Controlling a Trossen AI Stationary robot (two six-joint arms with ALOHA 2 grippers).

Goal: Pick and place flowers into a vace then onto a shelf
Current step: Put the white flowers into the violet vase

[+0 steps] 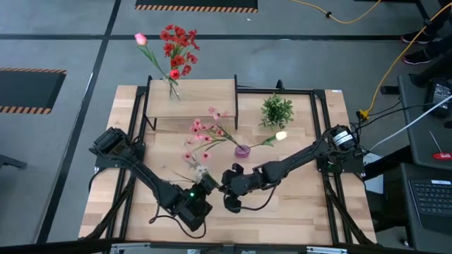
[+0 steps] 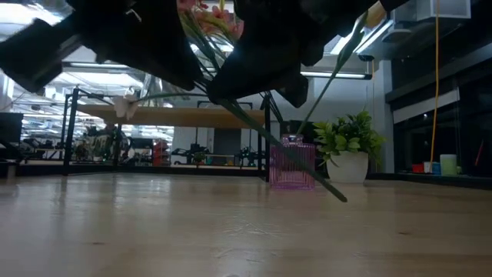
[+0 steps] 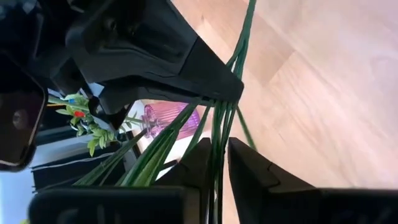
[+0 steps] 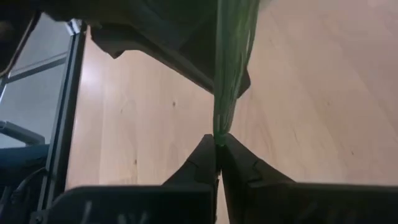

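Looks like a handoff: right hand [image 4: 217, 146] is clenched on the flowers' [image 4: 231, 68] stems, left hand [image 3: 219, 163] only loosely around them. Pink vase [image 1: 242, 149] waits at about 1 o'clock from both, probably the bunch's next stop.

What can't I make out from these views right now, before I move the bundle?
- Low view: both arms fill the top, hiding the stems' held ends.
- High view: left gripper and right gripper crowd together; grasp points too small to tell.
- Left wrist view: pink vase partly behind stems and the other gripper.
- Right wrist view: blossoms cut off by the frame edge; only stems show.
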